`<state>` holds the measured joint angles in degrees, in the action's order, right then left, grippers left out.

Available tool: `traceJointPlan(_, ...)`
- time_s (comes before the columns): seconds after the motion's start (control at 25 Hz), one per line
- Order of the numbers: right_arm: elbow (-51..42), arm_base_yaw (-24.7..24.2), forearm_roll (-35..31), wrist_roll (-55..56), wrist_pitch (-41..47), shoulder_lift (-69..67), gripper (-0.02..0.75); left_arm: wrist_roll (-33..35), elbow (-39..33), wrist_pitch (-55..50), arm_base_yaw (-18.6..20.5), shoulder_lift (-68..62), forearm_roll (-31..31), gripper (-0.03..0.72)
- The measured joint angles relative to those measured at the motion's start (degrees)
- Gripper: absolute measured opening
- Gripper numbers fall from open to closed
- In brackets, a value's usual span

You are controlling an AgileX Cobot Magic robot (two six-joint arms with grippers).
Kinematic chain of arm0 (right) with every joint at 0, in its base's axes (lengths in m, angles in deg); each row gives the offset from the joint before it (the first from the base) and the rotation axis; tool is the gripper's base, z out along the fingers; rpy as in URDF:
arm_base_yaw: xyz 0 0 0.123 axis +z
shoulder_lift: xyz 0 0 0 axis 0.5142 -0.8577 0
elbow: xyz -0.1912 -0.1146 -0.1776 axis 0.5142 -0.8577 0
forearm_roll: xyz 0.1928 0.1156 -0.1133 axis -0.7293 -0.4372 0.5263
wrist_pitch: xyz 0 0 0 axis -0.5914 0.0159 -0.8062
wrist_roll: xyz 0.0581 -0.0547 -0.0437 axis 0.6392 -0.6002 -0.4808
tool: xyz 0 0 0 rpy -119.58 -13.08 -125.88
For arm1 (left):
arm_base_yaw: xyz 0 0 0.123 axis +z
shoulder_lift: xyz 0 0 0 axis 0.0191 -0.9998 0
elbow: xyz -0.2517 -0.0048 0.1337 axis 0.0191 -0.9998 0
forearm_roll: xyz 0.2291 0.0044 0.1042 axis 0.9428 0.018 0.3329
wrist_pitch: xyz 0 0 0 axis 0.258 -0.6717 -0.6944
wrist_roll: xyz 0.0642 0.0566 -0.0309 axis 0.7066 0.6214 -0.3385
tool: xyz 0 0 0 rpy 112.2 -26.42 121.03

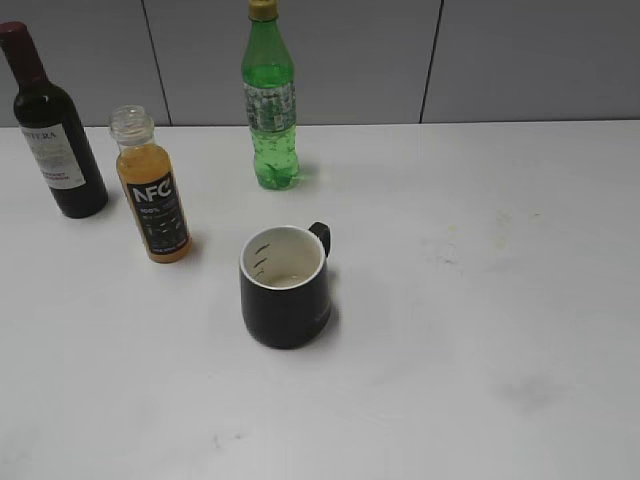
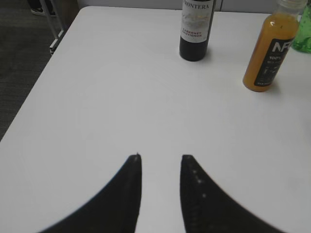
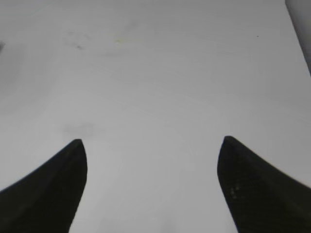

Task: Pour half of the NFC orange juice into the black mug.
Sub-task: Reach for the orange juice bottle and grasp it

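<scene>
The NFC orange juice stands upright and uncapped at the left of the white table; it also shows in the left wrist view at the upper right. The black mug stands near the table's middle, white inside, handle pointing to the back right. My left gripper is open and empty over bare table, well short of the juice. My right gripper is wide open and empty over bare table. Neither gripper shows in the exterior view.
A dark wine bottle stands left of the juice and shows in the left wrist view. A green soda bottle stands at the back. The table's left edge borders dark floor.
</scene>
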<state>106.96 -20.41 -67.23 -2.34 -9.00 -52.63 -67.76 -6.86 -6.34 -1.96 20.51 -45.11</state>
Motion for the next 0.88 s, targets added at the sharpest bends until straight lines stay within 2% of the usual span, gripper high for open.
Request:
traceJointPlan(0.36,-0.3,-6.4,-1.3,-1.2,0.2,6.4,0.622,0.0,0.0,0.0,0.0,0.0,0.0,0.221)
traceJointPlan(0.56,-0.3,-6.8,-2.9,-2.4,0.2,6.5,0.585,0.0,0.0,0.0,0.0,0.0,0.0,0.221)
traceJointPlan(0.88,-0.3,-6.8,-2.9,-2.6,0.2,6.5,0.581,0.0,0.0,0.0,0.0,0.0,0.0,0.221)
